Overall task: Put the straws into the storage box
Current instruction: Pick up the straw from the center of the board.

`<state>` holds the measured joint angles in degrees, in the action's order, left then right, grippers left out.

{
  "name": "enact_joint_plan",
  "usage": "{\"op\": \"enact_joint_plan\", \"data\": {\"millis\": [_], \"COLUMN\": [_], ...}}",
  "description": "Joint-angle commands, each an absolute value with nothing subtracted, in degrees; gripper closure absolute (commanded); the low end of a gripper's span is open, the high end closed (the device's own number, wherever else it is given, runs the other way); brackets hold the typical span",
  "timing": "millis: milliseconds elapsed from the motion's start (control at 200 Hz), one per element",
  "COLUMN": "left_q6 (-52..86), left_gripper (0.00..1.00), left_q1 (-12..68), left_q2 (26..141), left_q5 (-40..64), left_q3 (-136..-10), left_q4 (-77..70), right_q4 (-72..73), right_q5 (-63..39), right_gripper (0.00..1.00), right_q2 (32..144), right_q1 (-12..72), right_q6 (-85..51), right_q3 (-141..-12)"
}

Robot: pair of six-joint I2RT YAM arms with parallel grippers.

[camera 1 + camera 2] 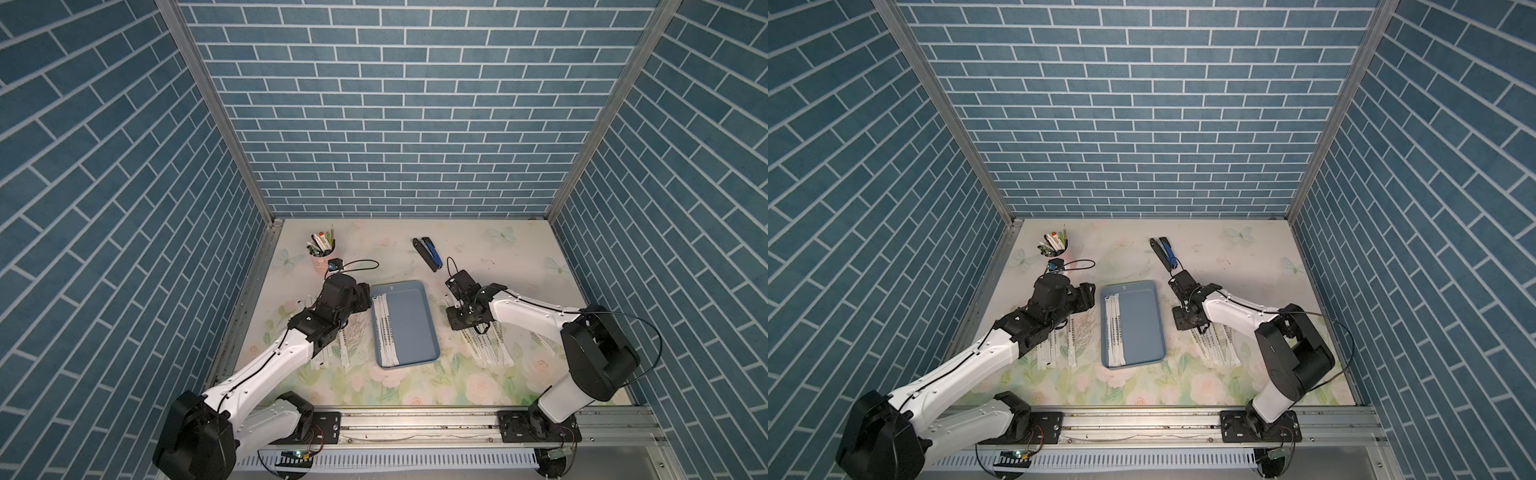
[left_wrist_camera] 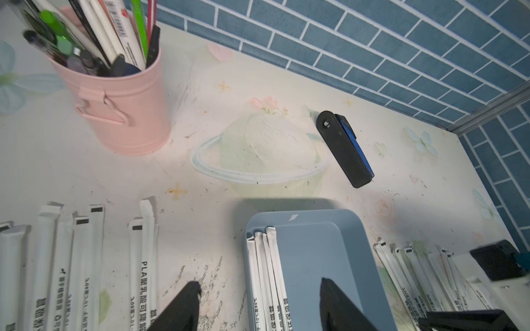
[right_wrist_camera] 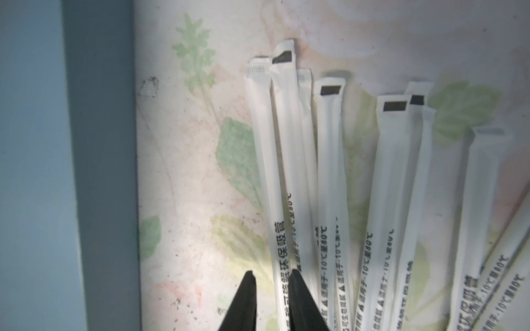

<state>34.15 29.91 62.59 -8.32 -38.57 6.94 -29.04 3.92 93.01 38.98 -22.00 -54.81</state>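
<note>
Supporting surface: the table [image 1: 498, 257], floral print, carries everything; both arms reach in from its near edge.
Storage box [image 1: 415, 324]: mid-table between the arms, long side running near to far, most of its floor bare.
Right pile [image 1: 490, 349]: loose straws fanned on the table just right of the box, long axes roughly along the box's long side.
Left pile [image 2: 86, 258]: more straws flat on the table left of the box, the same lie, partly under the left arm in both top views.
Boxed straws [image 1: 384, 332]: a small bundle flat against the box's left wall, parallel to it.
Bystanders: pink cup [image 1: 322, 259] with pens and stapler [image 1: 428, 253] at the far side, well apart from the work.
Left end effector [image 2: 258, 282]: jaws spread wide, nothing between them, hovering over the box's left rim and the bundle.
Right end effector [image 3: 272, 273]: low over the right pile, jaws narrowed astride the target straw [image 3: 265, 143], the one nearest the box. A sliver of table shows beside one finger, so a firm pinch cannot be confirmed.
Key relation: the box wall lies just left of the right end effector, and the target straw's axis runs alongside that wall.
Judgement: the right arm is nearer; a lift and short leftward carry over the rim should do, axis unchanged.
Risk: neighbouring straws overlap it and may drag along.
</note>
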Motion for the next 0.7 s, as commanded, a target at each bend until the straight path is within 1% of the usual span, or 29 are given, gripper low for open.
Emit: {"op": "enact_joint_plan", "data": {"millis": [0, 165, 465, 695], "left_q6": [35.07, 34.94, 35.53, 35.65], "left_gripper": [0.31, 0.32, 0.32, 0.33], "left_q1": [29.71, 29.68, 29.71, 29.71], "left_q2": [62.83, 63.11, 63.46, 63.38], "left_q5": [-5.87, -5.49, -4.8, -4.75], "left_q3": [-37.57, -37.19, -36.48, -36.09], "left_q4": [4.88, 4.49, 3.34, 2.87], "right_q4": [-29.49, -28.71, -26.37, -25.75], "right_q5": [5.58, 5.53, 4.66, 3.86], "right_gripper": [0.77, 0.78, 0.87, 0.9], "right_q2": [94.52, 95.5, 95.55, 94.92], "right_q1": [39.02, 38.94, 38.98, 38.94], "right_q6": [-20.04, -20.04, -21.94, -23.26], "right_q3": [-55.87, -55.23, -52.05, -50.73]}}
